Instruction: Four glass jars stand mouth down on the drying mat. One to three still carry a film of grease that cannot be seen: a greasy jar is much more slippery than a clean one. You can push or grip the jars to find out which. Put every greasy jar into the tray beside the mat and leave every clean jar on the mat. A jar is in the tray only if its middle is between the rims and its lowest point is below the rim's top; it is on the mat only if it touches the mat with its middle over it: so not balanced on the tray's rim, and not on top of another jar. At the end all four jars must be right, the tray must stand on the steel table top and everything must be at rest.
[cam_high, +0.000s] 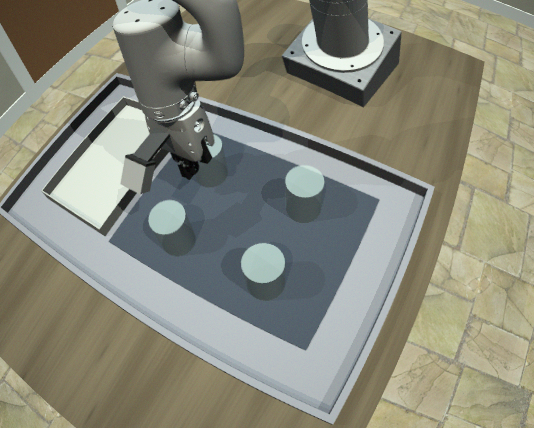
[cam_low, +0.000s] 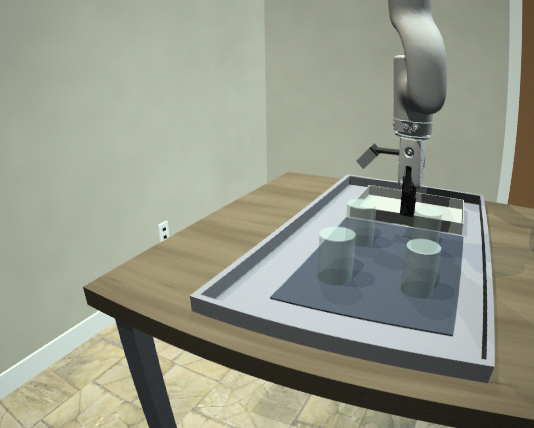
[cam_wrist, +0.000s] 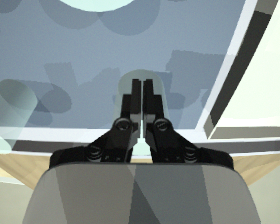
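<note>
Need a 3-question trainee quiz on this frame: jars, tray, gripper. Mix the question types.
1. True or false: the tray holds a jar.
2. How many jars stand on the drying mat?
3. The gripper is: A) shut on a jar, B) shut with nothing in it, C) wide open.

Key:
1. False: its pale floor shows no jar.
2. Four; one jar is partly hidden behind the gripper.
3. B: the fingers meet above the mat.
</note>
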